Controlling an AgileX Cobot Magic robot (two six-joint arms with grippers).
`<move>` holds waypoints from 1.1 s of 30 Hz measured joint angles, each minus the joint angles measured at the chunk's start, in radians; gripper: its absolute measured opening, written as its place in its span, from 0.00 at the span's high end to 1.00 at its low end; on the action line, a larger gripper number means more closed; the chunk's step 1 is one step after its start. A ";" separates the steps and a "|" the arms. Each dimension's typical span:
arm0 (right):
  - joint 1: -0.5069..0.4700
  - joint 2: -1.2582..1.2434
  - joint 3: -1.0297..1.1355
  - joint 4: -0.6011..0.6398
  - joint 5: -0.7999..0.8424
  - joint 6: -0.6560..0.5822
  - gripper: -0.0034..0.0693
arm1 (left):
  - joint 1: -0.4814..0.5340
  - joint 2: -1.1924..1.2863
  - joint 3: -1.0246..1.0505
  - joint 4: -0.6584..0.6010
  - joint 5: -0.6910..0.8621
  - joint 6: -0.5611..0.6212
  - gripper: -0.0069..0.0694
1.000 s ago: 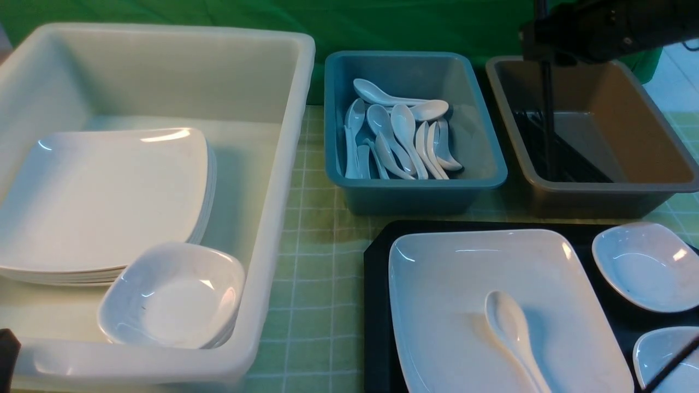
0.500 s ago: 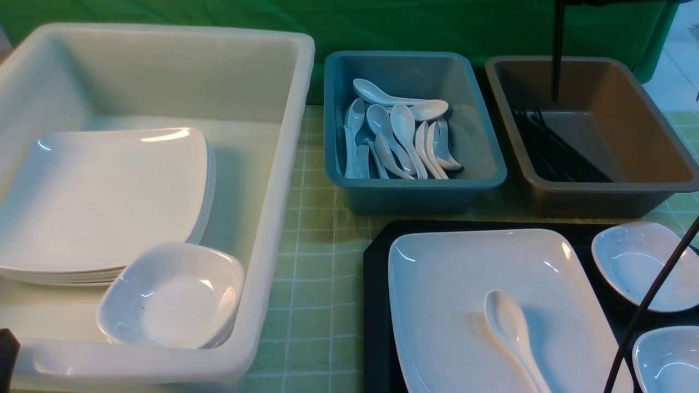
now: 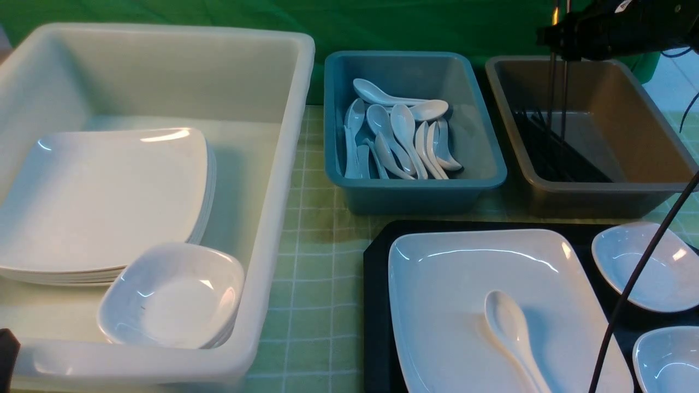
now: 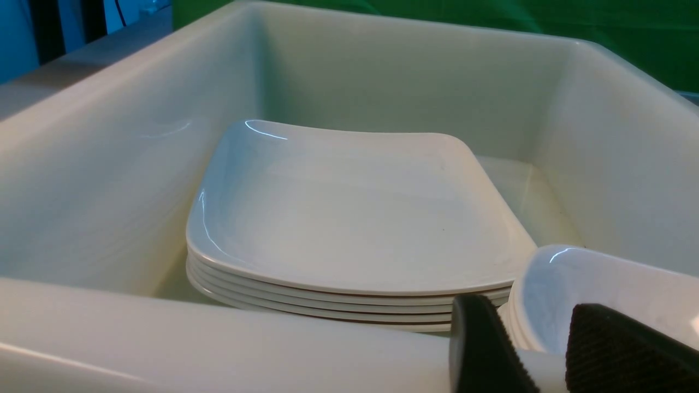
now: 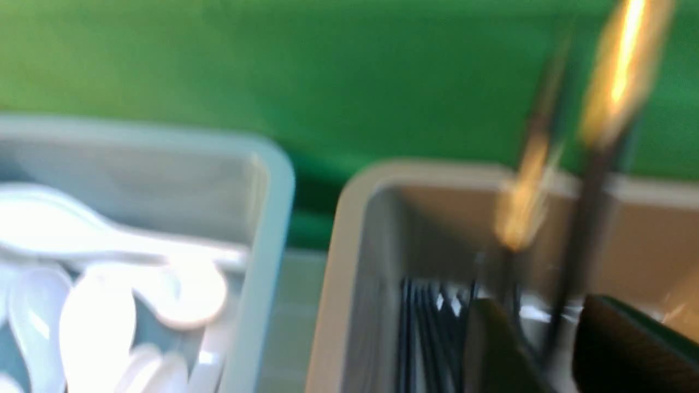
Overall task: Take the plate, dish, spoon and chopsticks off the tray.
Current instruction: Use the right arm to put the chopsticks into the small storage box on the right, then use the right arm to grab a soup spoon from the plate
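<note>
Backdrop: green cloth [image 3: 409, 22].
Front: chopsticks [image 3: 551, 93] upright, one o'clock.
Right wrist: right gripper [image 5: 538, 305] blurred, grip unclear.
Left wrist: left gripper [image 4: 529, 305] parted, empty.

We read no text, label, brand, number or sign in any of the three views. Right wrist view is motion-blurred, nothing legible there. Front view: small pale patch [image 3: 621, 5] on the right arm [image 3: 617, 27], too small to make out.
</note>
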 joint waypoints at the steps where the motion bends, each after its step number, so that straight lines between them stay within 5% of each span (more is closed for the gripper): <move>1: 0.000 0.007 0.000 0.000 0.021 0.000 0.60 | 0.000 0.000 0.000 0.000 0.000 0.000 0.62; 10: 0.000 0.008 -0.015 0.000 0.234 0.005 0.56 | 0.000 0.000 0.000 0.000 0.000 0.000 0.62; 18: 0.002 -0.153 -0.064 0.003 0.676 -0.003 0.93 | 0.000 0.000 0.000 0.000 0.000 0.000 0.62; 26: 0.073 -0.326 0.120 0.003 0.789 0.000 0.95 | 0.000 0.000 0.000 0.000 0.000 0.002 0.62; 33: 0.238 -0.547 0.545 0.003 0.778 0.006 0.87 | 0.000 0.000 0.000 0.000 0.000 0.002 0.62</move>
